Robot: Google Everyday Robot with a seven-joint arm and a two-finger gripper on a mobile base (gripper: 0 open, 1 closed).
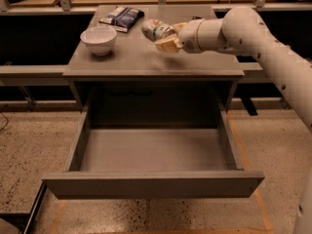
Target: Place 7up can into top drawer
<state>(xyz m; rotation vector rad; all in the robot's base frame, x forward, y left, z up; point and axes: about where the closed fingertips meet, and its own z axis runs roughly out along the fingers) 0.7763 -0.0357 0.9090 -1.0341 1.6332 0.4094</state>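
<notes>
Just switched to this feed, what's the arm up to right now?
The arm reaches in from the right over the table. Its gripper has its jaws either side of the 7up can, which is tilted over the middle of the tabletop and looks held. The top drawer below is pulled wide open, and the can is not in it yet. A white bowl and a dark packet sit farther left in the view, apart from the gripper.

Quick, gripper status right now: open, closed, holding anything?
Gripper: closed on the 7up can, over the middle of the table.
</notes>
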